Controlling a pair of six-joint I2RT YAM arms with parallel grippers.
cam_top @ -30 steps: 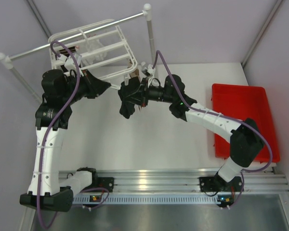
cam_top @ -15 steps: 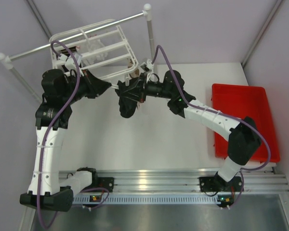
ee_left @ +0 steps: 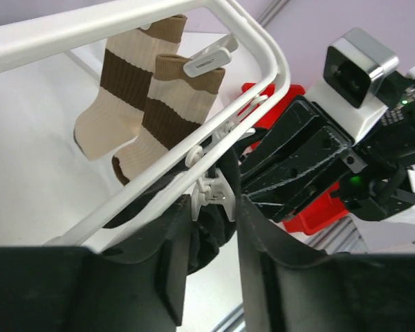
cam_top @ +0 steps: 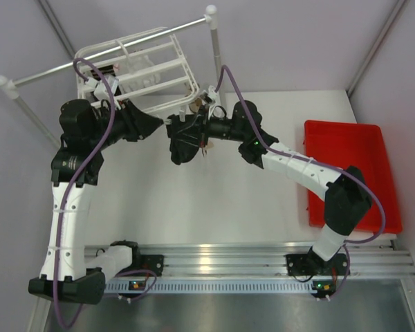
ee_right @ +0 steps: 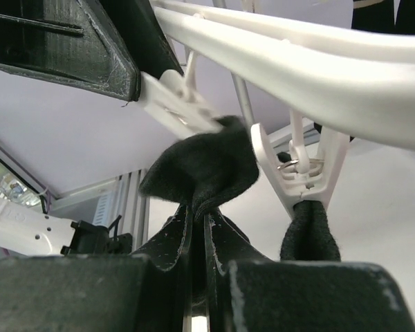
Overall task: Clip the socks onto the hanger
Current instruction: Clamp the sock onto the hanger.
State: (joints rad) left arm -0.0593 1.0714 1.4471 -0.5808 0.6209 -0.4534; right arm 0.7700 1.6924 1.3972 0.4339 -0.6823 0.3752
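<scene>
Feeding the black sock [ee_right: 200,169] into a clip [ee_left: 209,188] is, by the look of it, what the two arms are working at. The left tool [ee_left: 211,202] is sitting narrow around that clip on the near bar of the hanger [ee_left: 124,24] and seems to be easing off its handles; how far the clip's mouth is gaping is not showing clearly. The right tool [ee_right: 202,216] is gripping the sock tightly, with a bunched fold sticking up just beside the clip, well above the counter [cam_top: 194,214].

Doing this well is probably asking the right tool to be pushing the fold deep into the mouth while the left is holding its squeeze. The left should then be letting go first, the right only afterwards. The hanger is hanging free, so gentle moves are mattering. A second black sock [ee_right: 308,232] is dangling from the neighbouring clip, and two striped socks [ee_left: 159,104] are hanging further along; knocking them is the risk.
</scene>
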